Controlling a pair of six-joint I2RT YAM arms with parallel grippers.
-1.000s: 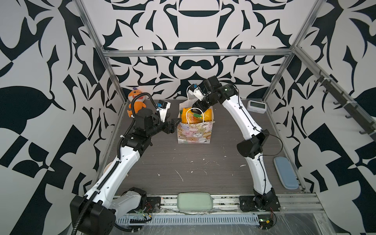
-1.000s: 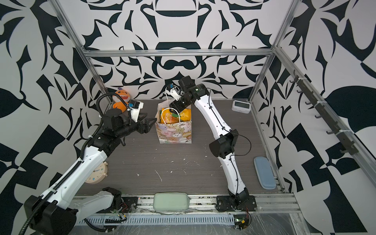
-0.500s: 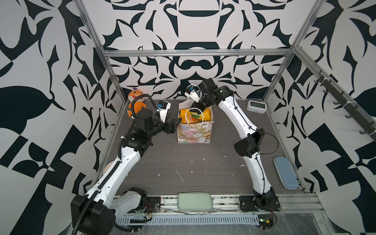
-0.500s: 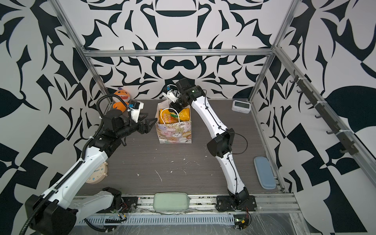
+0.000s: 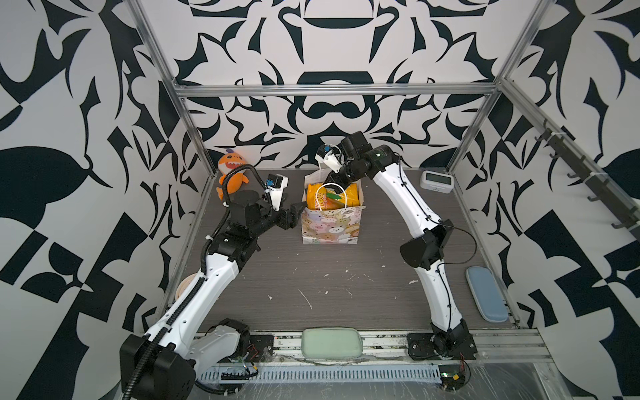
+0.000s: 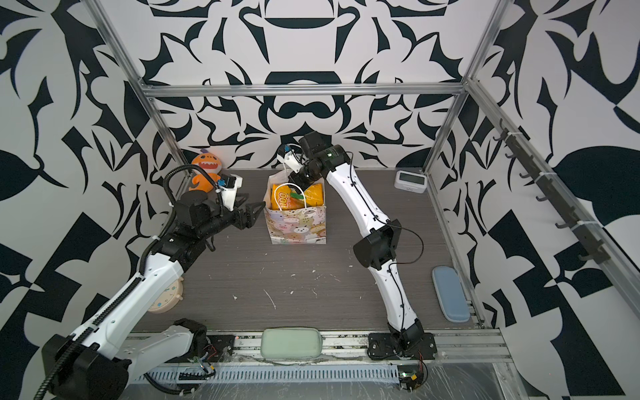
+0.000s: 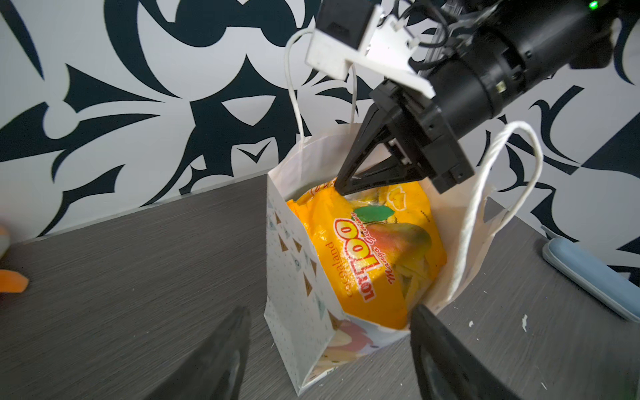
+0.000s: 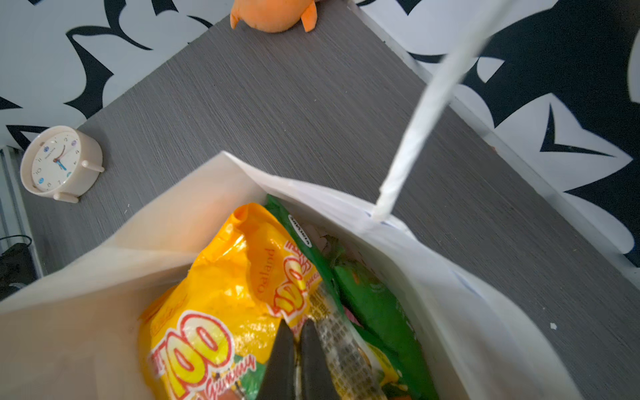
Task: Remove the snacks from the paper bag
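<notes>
Snacks are all inside the paper bag [image 5: 331,227] [image 6: 297,227], none out on the table [image 5: 346,277]. Bag stands upright at mid-back of table, mouth open. Yellow packet [image 5: 320,200] [image 7: 377,252] [image 8: 211,311] sits on top and fills most of the opening; green packet [image 8: 372,304] is wedged beside it, against a bag wall. Others, if any, are hidden below.

R gripper [image 5: 336,183] [image 7: 343,187] [image 8: 294,327] reaches down into the bag mouth from the right, between the two cord handles. Its jaws are pressed together on the crumpled top edge of the yellow packet, w/ a thin strip of film between the fingers [image 8: 282,346]. Packet is low in the bag, not lifted clear of the rim.

L gripper [image 5: 297,212] [image 6: 254,212] [image 7: 330,311] hangs w/ jaws spread wide, holding nothing, just beside the bag's left side wall near the rim. Can't tell if it touches. In its wrist view the jaws straddle the bag's near corner.
</notes>
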